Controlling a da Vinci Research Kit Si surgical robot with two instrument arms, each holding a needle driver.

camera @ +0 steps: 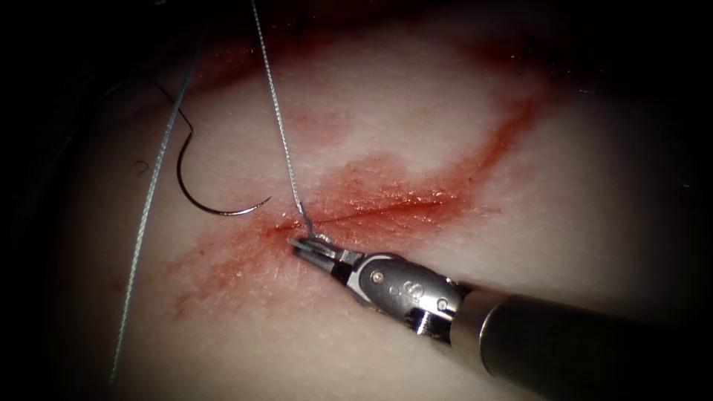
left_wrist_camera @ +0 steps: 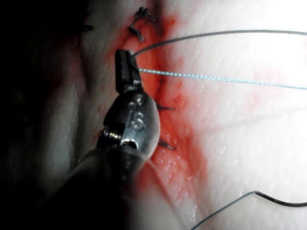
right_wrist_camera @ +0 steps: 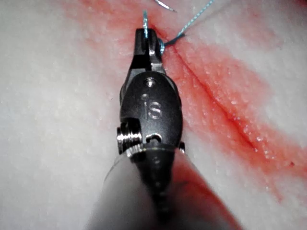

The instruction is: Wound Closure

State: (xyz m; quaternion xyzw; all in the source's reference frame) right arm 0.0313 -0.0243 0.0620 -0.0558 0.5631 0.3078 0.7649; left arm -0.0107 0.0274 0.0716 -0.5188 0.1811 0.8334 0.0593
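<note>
The right arm's hand (right_wrist_camera: 147,34) extends from its grey shaft (right_wrist_camera: 153,191) over the pale tissue (right_wrist_camera: 57,96), with its two jaws closed on a short blue end of thread (right_wrist_camera: 145,21) that projects just beyond their tips. A second run of blue thread (right_wrist_camera: 194,20) leaves the tissue just beside the jaw tips, at the end of the cut (right_wrist_camera: 216,103), and slants away toward the frame edge. The cut runs as a dark line through a band of red fluid (right_wrist_camera: 230,76), and a thin curved metal piece, apparently part of the needle (right_wrist_camera: 165,5), lies beyond the jaw tips, apart from them
</note>
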